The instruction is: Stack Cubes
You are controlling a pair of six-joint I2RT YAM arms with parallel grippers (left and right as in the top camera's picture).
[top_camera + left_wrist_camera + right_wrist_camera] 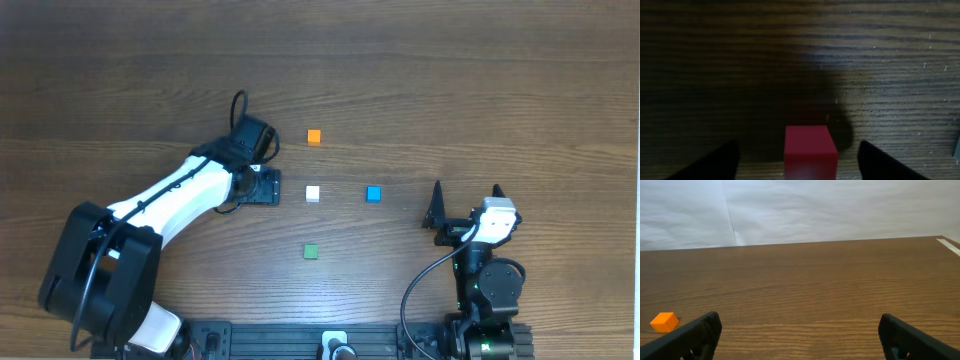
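five cubes, one each: orange point(314, 137), white point(313, 193), blue point(373, 193), green point(310, 252), seemingly red point(810, 150)

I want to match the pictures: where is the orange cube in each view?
Top view: orange cube near the middle, straight up the picture from the white cube.
Left wrist view: not in it.
Right wrist view: orange cube just beyond one finger of the right pincer.
Shared landmark: the wooden table.

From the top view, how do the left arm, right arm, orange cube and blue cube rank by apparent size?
Left arm, largest.
Right arm, next.
Orange cube and blue cube look alike, so unranked; both smallest.
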